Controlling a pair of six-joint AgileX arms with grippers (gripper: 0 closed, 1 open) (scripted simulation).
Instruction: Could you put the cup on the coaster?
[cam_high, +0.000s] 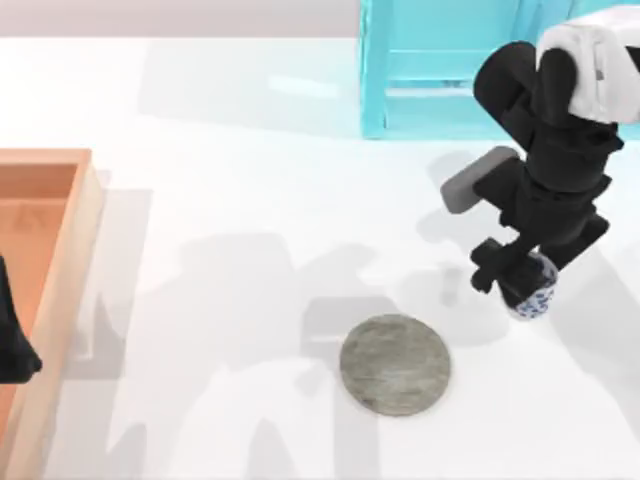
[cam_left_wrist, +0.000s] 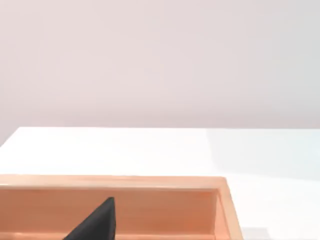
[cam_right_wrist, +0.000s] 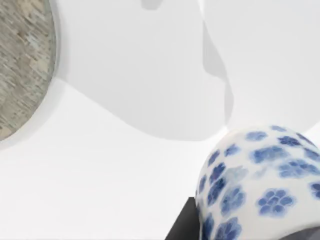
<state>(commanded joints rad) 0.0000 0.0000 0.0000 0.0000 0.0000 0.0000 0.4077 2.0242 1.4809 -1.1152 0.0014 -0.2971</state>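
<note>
Clearance on the top view's left is limited by the wooden tray (cam_high: 70, 260) at the tabletop (cam_high: 230, 180) edge, where your left hand (cam_high: 12, 340) sits parked; whether it is open cannot be told, and it needs no action. The coaster (cam_high: 395, 364) lies flat near the middle, with bare surface all round it. Your right hand (cam_high: 512, 280) is to its right, closed on the cup (cam_high: 533, 296), which the right wrist view shows pinched at its side. Whether the cup is off the surface cannot be told. Carry it leftward, keep it upright, centre it over the disc, then lower before releasing. Behind, the turquoise frame (cam_high: 440, 70) stands well apart from this path.
</note>
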